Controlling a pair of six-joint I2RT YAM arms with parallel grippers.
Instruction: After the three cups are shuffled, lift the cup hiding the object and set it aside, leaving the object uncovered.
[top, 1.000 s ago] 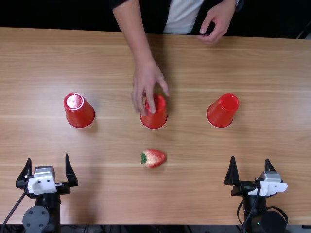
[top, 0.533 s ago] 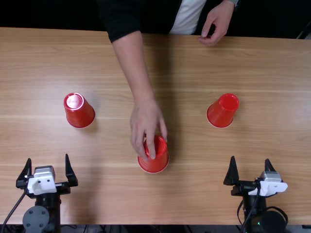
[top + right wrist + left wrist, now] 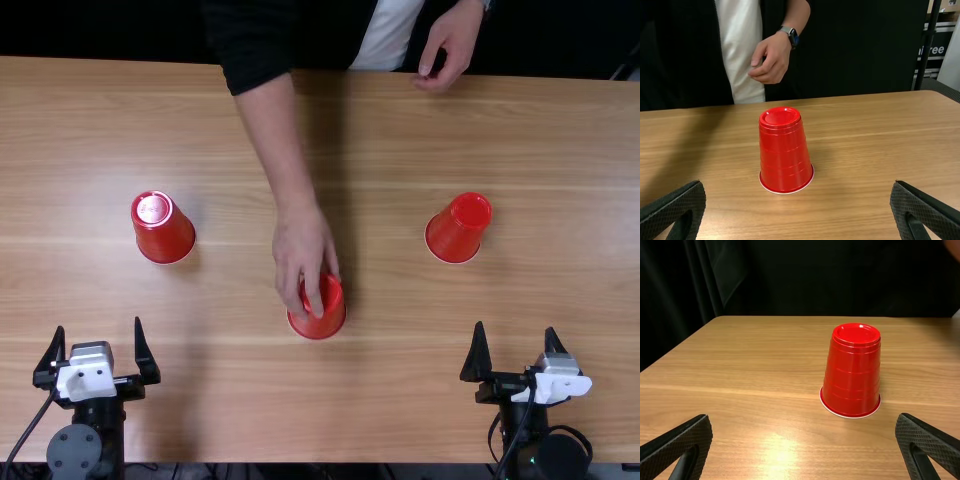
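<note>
Overhead, hand [image 3: 303, 250] grips middle cup [image 3: 320, 318] (inverted); left wrist: left cup [image 3: 851, 371].

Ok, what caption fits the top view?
A person's hand holds the middle cup between the left cup and right cup; left gripper and right gripper sit open.

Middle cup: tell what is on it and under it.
A person's hand rests on the cup's top. It stands mouth-down on the table, so anything underneath is hidden.

A person's hand [image 3: 303, 255] covers the middle cup [image 3: 325, 318], and the forearm [image 3: 280, 150] bars its far side. Your near-side paths to the left cup [image 3: 162, 228] and right cup [image 3: 458, 228] lie open.
</note>
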